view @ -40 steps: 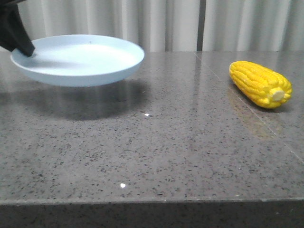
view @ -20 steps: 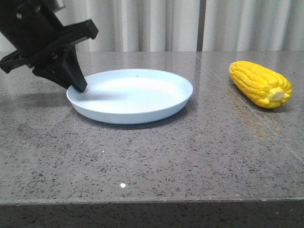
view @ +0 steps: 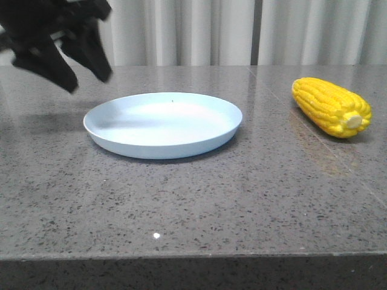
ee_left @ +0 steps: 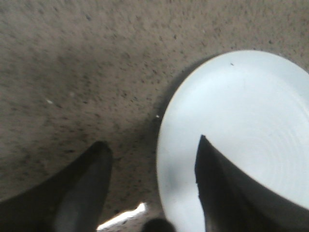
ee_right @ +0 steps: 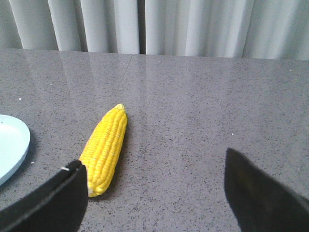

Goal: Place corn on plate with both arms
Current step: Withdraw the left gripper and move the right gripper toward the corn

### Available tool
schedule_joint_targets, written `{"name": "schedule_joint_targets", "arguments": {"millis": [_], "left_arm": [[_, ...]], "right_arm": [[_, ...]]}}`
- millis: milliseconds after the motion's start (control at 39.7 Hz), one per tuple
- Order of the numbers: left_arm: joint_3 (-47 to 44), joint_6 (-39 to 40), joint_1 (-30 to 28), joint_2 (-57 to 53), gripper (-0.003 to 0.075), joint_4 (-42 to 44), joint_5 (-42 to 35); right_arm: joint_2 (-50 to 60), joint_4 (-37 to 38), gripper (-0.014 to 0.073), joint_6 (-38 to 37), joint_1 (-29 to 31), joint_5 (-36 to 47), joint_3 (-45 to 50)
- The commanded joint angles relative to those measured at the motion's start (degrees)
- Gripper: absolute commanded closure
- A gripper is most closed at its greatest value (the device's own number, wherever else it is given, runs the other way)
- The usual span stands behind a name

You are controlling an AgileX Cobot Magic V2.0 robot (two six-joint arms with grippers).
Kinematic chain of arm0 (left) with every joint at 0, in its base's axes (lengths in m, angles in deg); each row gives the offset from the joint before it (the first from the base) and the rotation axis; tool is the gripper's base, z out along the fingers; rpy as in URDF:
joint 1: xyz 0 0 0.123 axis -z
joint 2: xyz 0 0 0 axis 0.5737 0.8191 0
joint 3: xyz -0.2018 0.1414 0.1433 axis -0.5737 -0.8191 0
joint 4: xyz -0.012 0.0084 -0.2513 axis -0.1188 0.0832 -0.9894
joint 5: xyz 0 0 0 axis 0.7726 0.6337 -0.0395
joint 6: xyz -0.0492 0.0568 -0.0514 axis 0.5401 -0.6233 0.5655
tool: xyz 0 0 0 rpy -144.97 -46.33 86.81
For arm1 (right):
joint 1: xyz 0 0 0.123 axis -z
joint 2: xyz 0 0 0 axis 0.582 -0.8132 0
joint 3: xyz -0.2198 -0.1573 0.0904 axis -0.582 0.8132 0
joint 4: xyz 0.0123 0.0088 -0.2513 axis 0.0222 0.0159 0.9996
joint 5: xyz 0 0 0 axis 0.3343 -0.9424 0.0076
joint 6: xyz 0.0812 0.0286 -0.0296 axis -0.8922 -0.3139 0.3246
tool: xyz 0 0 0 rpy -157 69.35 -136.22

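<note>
The pale blue plate (view: 163, 124) lies flat on the grey stone table, left of centre; it also fills one side of the left wrist view (ee_left: 251, 121). My left gripper (view: 89, 77) hangs open above and just left of the plate's left rim, touching nothing; its fingers straddle the rim in the left wrist view (ee_left: 150, 147). The yellow corn (view: 331, 106) lies on the table at the right, cream stub end toward the front. In the right wrist view the corn (ee_right: 105, 147) lies ahead of my open right gripper (ee_right: 154, 166), close to one finger. The right gripper does not show in the front view.
White curtains (view: 242, 30) hang behind the table's back edge. The table's front edge (view: 193, 257) runs across the bottom of the front view. A seam (view: 314, 136) in the stone runs past the corn. A sliver of the plate (ee_right: 10, 145) shows in the right wrist view.
The left gripper carried the plate rightward and down onto the table, let go of its left rim, opened, and has lifted up and to the left. The corn has not moved.
</note>
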Motion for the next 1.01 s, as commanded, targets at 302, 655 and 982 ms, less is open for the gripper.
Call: {"name": "schedule_joint_targets", "arguments": {"millis": [302,655,982], "left_arm": [[-7.7,7.0,-7.5,-20.1,0.0741,18.9,-3.6],[-30.4,7.0,-7.8,-44.9,0.0741,22.3,-22.6],[-45.8,5.9,-7.8,-70.9,0.0741,22.4,-25.3]], "right_arm": [[-0.9,-0.4,-0.0008,0.0,0.3,4.2,-2.0],[-0.9,-0.4,-0.0008,0.0,0.3,4.2,-2.0],[-0.9,-0.4,-0.0008,0.0,0.3,4.2,-2.0]]}}
